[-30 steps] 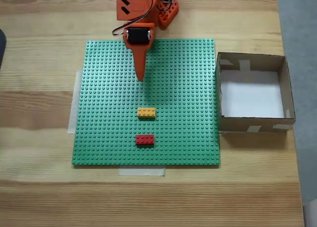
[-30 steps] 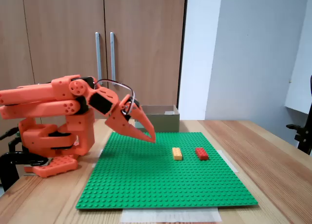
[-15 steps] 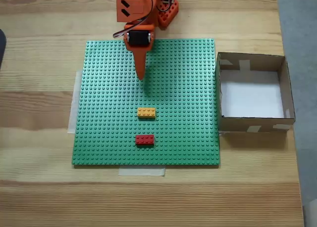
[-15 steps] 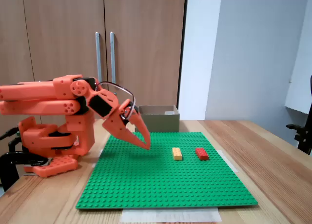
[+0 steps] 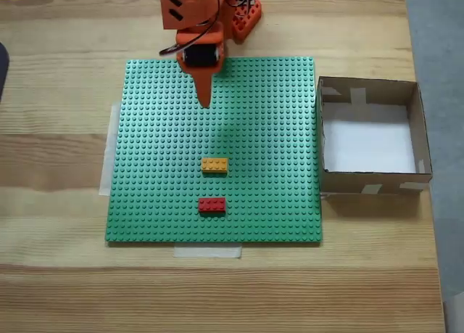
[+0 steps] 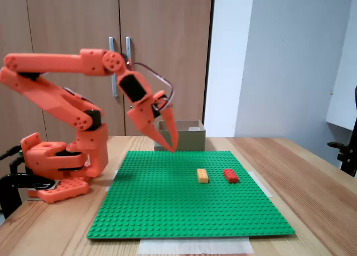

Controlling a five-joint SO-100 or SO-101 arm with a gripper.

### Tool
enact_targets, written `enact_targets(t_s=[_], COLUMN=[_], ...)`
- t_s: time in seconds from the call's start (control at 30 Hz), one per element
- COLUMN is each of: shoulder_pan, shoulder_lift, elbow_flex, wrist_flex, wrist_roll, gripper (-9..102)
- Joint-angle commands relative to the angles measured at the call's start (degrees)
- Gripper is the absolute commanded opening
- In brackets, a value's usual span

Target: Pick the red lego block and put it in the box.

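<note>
A: Where is the small red studded plastic lego block (image 5: 212,204)?

B: It lies flat on the green studded baseplate (image 5: 145,166), near the plate's lower edge in the top-down fixed view, free of anything holding it. In the side-on fixed view it (image 6: 230,175) is the brick farther right.

A: And what is next to it?

B: An orange-yellow studded brick (image 5: 214,165) of the same size sits close by on the plate, apart from the red one and between it and the arm.

A: What about the orange claw (image 5: 204,101)?

B: It hangs over the upper part of the baseplate in the top-down fixed view, pointing down, well apart from both bricks. In the side-on fixed view the claw (image 6: 172,146) is raised above the plate with its fingers drawn together to a point, clenched on nothing.

A: And the shallow brown cardboard box (image 5: 419,130)?

B: It stands on the wooden table (image 5: 58,93) just beside the right edge of the baseplate in the top-down fixed view, its white floor bare, with pale tape patches on the walls.
</note>
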Motion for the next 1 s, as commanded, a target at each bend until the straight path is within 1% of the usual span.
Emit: enact_targets(t_s=[0.0,0.2,0.4,0.63,0.97], shoulder_pan=[-0.09,-0.18,0.44,-0.09,-1.32], shoulder_lift=[-8.26,-19.07,-24.70,-32.34,-49.31], elbow_flex=[-12.04,-24.96,-30.23,-34.98,-47.72], wrist_flex=[3.08,7.21,7.47,7.29,7.21], wrist_roll=[-0.18,0.88,2.20,1.14,1.76], gripper=[-1,-1,-1,-1,17])
